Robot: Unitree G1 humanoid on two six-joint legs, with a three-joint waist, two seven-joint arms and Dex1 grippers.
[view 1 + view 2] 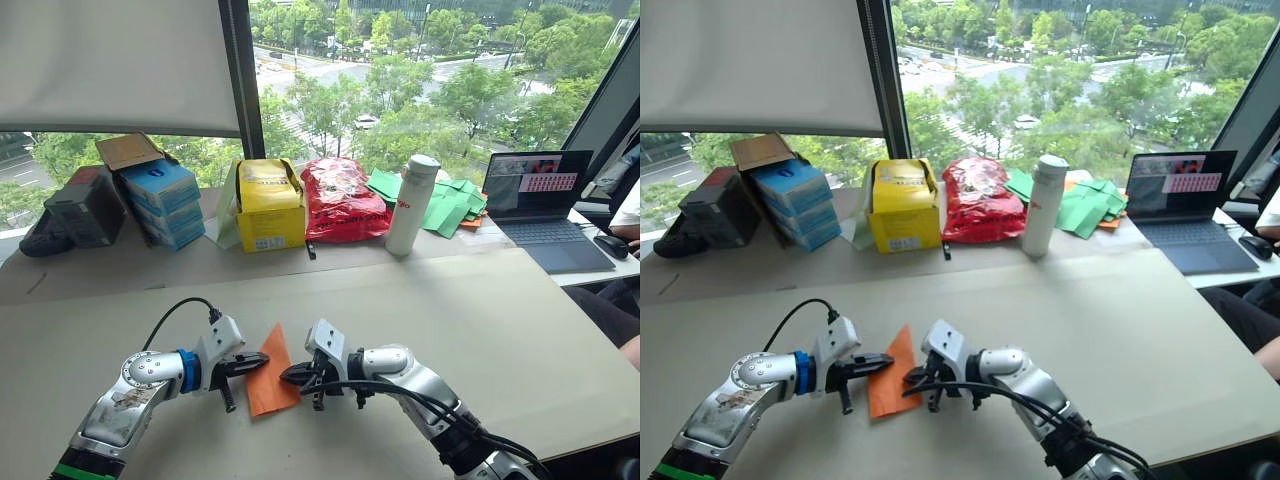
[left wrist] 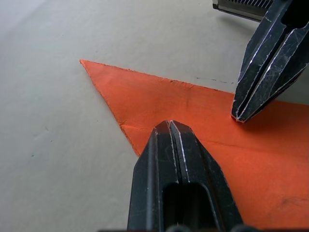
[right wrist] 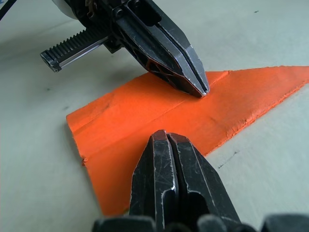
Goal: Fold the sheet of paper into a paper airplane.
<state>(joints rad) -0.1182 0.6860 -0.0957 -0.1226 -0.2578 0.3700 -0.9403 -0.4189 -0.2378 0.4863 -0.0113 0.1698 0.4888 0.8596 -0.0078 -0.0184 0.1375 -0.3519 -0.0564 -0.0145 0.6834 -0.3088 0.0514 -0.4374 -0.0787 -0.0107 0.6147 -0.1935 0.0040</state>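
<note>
On the beige tabletop (image 1: 480, 320), my left gripper (image 1: 262, 359) and right gripper (image 1: 284, 375), both closed and empty, press the folded bright orange paper wedge (image 1: 270, 375) flat

Daylight pours in through the window (image 1: 420, 90) behind the table (image 1: 480, 330), bright and slightly washed out over the trees outside. The tabletop is evenly lit with soft, faint shadows. Head views bend a little at the edges. Wrist views are sharp up close, with pale glints along the black fingers (image 2: 176, 159).
</note>
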